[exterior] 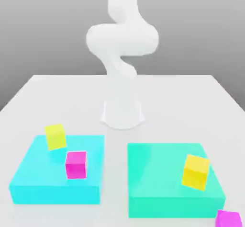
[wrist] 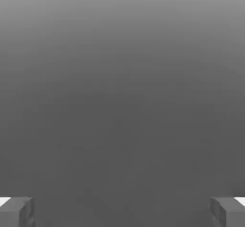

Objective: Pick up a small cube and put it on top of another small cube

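The tool [wrist: 122,212] is opening wide and holding nothing. The magenta cube [exterior: 76,164] is sitting on the cyan block [exterior: 57,195]. I'm guessing the tool is needing to go down to reach it.

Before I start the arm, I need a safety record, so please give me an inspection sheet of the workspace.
Surface: pale flat table, no spills seen.
Job's things: small yellow cube and small magenta cube at the flat cyan block; small golden-yellow cube at the flat green block; small violet-magenta cube by the green block's corner, cut by the picture's edge. No small cube stacked on another.
Clutter: nothing seen.
Gripper: fingers apart, nothing between them.
Cables: nothing seen.
Surroundings: white robot arm behind the blocks; plain grey backdrop.
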